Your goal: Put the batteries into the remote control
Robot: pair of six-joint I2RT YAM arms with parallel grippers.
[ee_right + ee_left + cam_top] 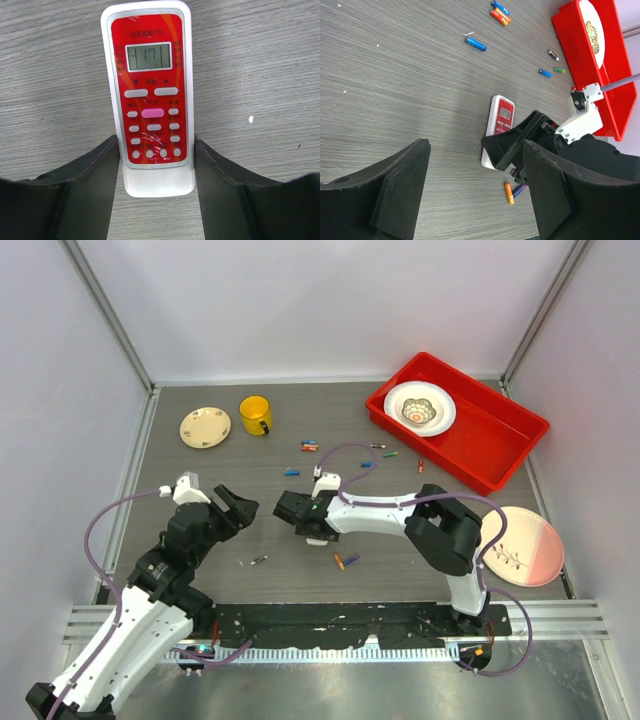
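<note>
The remote control (152,95) is white with a red button face and lies face up on the table, also seen in the left wrist view (501,116). My right gripper (156,150) straddles its lower end, both fingers pressed against its sides; in the top view the gripper (292,510) hides most of it. To its left, my left gripper (235,508) hovers open and holds nothing (476,147). An orange battery (508,192) and a purple one (519,189) lie together just beside the right gripper (345,561). More batteries (309,446) are scattered farther back, including a blue one (475,43).
A red tray (500,440) holding a white bowl (420,408) stands at the back right. A yellow mug (255,415) and a small plate (205,427) are at the back left. A pink plate (528,545) lies at the right edge. Another small battery (259,561) lies near the front.
</note>
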